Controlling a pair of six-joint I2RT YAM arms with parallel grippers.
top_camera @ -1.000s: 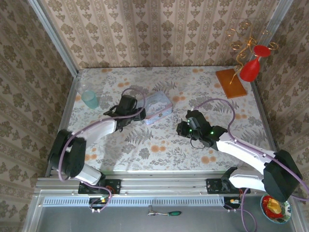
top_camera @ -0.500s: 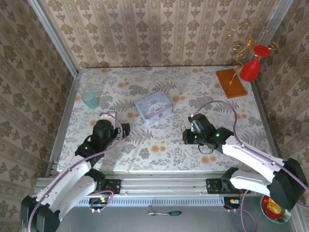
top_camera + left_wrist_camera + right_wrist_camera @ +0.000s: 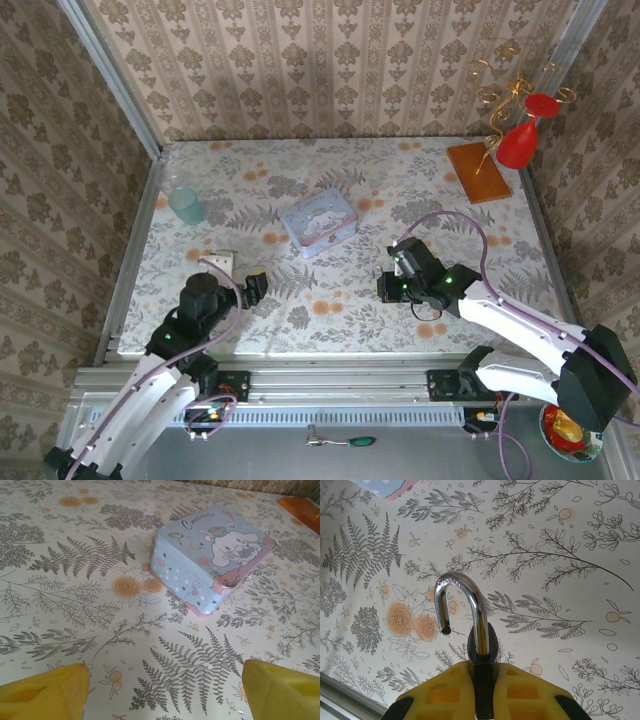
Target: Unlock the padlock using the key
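Right fingers (image 3: 440, 692) clamp the padlock (image 3: 482, 641), shackle (image 3: 454, 581) sprung; left fingers (image 3: 45, 692), apart, have left the tin (image 3: 205, 555): unlocking looks done.

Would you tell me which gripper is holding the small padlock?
The right gripper: it is shut on the dark-bodied padlock with the silvery shackle, while the left gripper stands open and empty.

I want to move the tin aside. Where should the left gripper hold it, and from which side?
Probably from above, across the two long walls of the tin: it lies flat, lid up, turned diagonally, so turn the left gripper to match.
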